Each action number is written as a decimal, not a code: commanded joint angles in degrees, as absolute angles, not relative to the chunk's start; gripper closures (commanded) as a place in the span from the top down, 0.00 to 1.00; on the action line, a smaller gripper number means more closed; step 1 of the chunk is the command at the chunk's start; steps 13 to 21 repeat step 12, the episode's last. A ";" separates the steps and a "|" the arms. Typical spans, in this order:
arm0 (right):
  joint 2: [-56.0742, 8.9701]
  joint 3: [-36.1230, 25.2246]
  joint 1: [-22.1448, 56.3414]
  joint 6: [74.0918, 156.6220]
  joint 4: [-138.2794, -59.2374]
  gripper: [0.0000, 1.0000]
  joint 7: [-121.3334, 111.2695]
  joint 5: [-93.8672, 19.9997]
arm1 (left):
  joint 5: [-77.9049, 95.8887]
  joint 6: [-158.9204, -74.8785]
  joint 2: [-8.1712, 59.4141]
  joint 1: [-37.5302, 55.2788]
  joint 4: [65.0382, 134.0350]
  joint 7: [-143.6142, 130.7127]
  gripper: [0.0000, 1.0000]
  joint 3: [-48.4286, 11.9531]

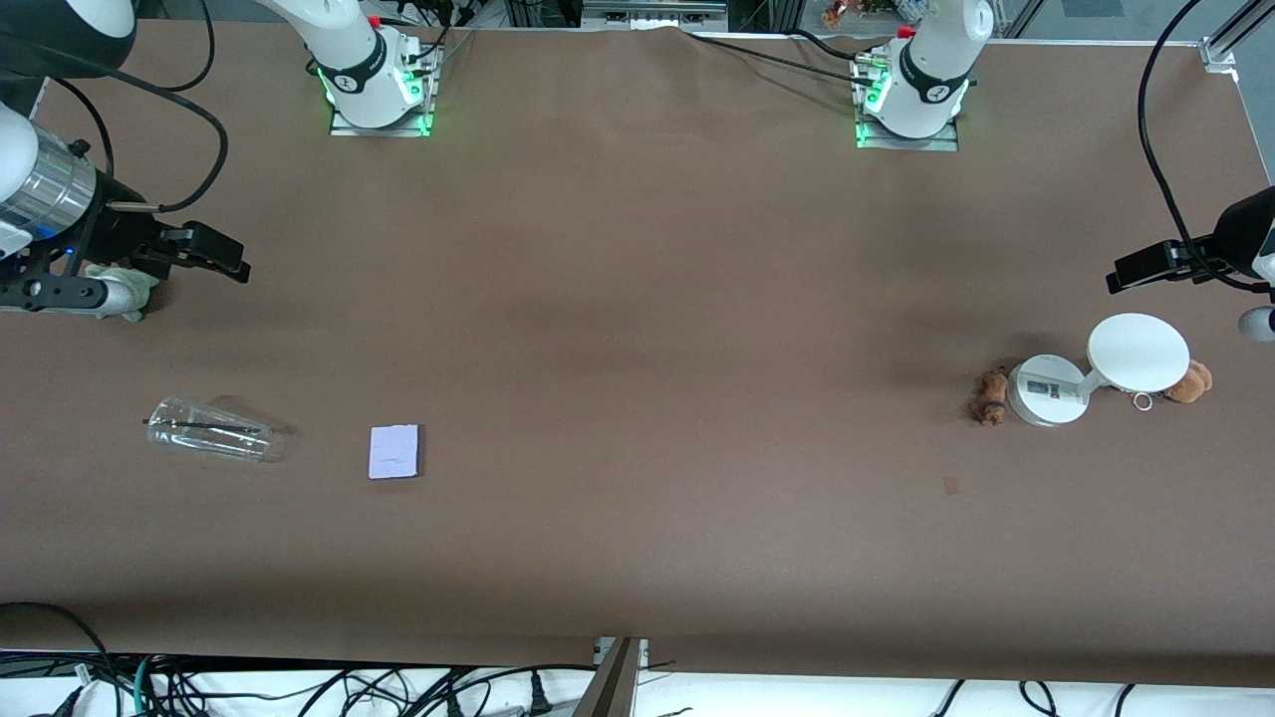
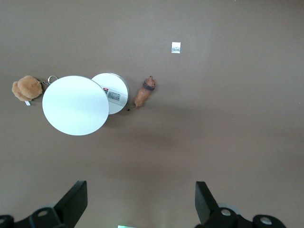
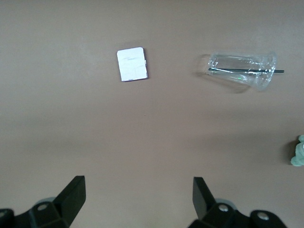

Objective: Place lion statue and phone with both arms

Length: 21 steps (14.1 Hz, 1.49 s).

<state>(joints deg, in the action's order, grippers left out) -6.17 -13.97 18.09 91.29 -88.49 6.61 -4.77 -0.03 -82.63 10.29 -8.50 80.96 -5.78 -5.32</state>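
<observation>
Both pairs of jaws stand spread and empty. The left gripper (image 2: 140, 204) hangs above bare table near the lion statue (image 2: 144, 93), mid-frame in its wrist view: small, rigid, light, best pinched across its body. The right gripper (image 3: 137, 202) waits likewise; the phone (image 3: 132, 64), upper centre, lies flat, thin, slippery, so its 2 long edges suit gripping.

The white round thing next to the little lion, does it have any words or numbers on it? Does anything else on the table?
White round device: it carries a small label with a red patch and dark print, too small to read.
Phone: only faint marks, no readable text.
Lion statue, clear cup, brown plush: no writing visible.
Nothing in these pictures can be read.
</observation>
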 commanded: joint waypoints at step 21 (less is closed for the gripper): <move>-4.57 -13.71 18.19 91.05 -89.83 1.00 2.29 -1.77 | 0.70 -82.44 10.90 -8.70 79.63 -5.27 1.00 -5.10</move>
